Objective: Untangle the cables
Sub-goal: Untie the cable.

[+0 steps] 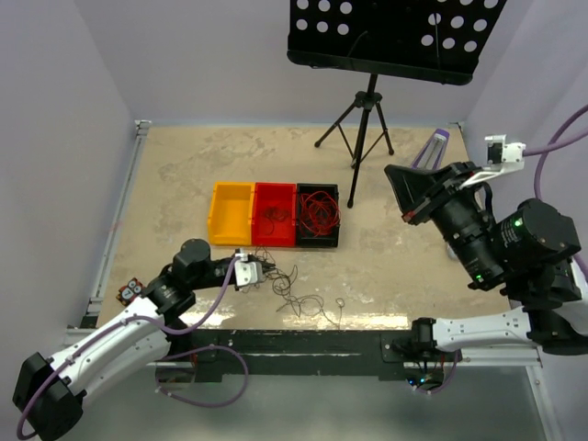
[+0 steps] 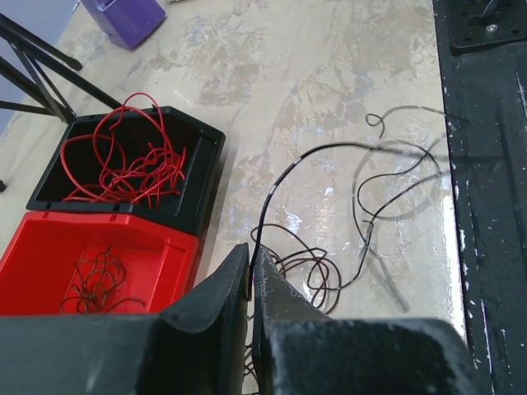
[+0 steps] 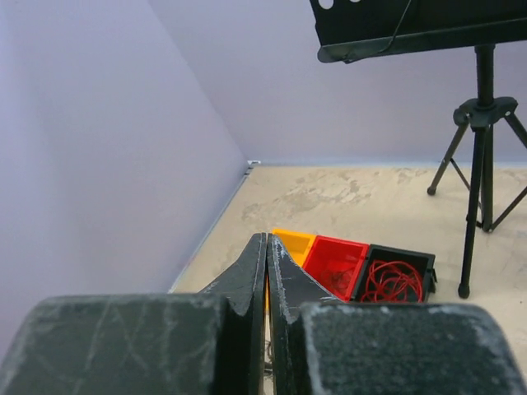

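Here, the left pincer (image 2: pixel 252 273) pinches a string-thin, curly dark cable (image 2: pixel 329 146) over the mottled table (image 2: pixel 329 66); the right pincer (image 3: pixel 268 263) is pressed together.

The mottled beige tabletop (image 2: pixel 329 74) gleams, smooth and glossy. The rectangular red plastic bin (image 2: pixel 165 255) and rectangular black plastic bin (image 2: pixel 206 169) look smooth and faintly shiny. The left gripper (image 2: pixel 250 265) has matt, grainy black fingers (image 2: pixel 284 300). The thin dark-brown wire (image 2: pixel 329 148) looks smooth.
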`<action>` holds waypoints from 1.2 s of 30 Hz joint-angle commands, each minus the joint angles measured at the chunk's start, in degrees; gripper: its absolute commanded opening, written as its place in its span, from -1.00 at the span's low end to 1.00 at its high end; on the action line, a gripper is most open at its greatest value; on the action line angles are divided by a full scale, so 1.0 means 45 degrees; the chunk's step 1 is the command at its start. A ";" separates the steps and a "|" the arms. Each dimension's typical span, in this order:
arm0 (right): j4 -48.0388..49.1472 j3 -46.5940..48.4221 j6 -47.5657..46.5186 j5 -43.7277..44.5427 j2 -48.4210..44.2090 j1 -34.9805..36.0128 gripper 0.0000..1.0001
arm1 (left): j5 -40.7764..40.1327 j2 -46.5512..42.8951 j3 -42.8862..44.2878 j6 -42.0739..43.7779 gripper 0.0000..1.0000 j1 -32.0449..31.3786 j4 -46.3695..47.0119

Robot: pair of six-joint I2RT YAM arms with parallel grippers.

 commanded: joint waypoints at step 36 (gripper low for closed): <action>0.3424 -0.8194 0.1130 -0.7026 0.3755 -0.0995 -0.07 | 0.0654 -0.0289 0.0787 -0.0329 -0.76 -0.0019 0.0157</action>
